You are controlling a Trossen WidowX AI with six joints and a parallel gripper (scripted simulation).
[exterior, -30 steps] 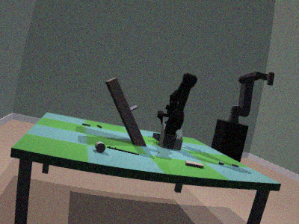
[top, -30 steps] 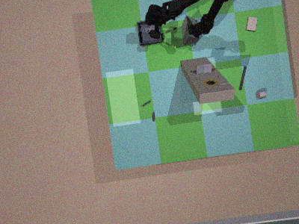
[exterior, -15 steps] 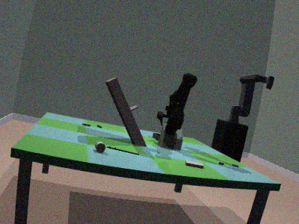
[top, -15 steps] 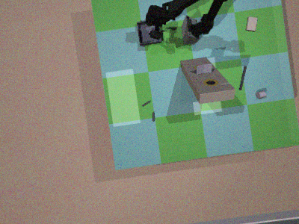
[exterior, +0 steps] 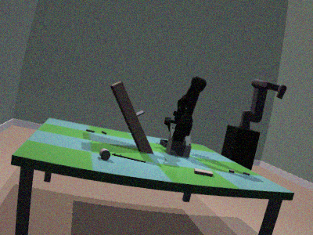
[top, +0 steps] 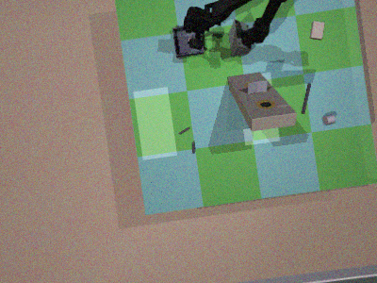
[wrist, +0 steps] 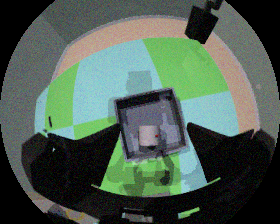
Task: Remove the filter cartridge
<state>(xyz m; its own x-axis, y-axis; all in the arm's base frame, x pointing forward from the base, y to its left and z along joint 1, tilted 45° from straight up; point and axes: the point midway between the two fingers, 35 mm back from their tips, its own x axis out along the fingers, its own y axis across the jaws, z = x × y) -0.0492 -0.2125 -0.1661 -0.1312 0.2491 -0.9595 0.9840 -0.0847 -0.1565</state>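
The round filter cartridge (wrist: 149, 136) is a pale pinkish cylinder inside the dark square tray (wrist: 119, 125) (top: 176, 47), near the tray wall closest to the gripper. It looks to be on the tray floor; whether it stands or lies I cannot tell. My gripper (wrist: 154, 126) is open above the tray, with a finger to either side and nothing between them. The grey-brown service panel (top: 277, 111) (exterior: 131, 117) leans tilted, away from the gripper. Its face shows a dark round opening (top: 266, 104) with a yellowish ring. The arm hides part of the tray in the top view.
A pale block (top: 257, 86) (exterior: 140, 113) sticks out from the panel. A dark rod (top: 306, 98), a small roller (top: 329, 119) (exterior: 105, 153), a pale flat block (top: 318, 30) (exterior: 203, 172) and small dark pieces lie on the chequered table. A black pedestal (exterior: 240, 145) stands beyond it.
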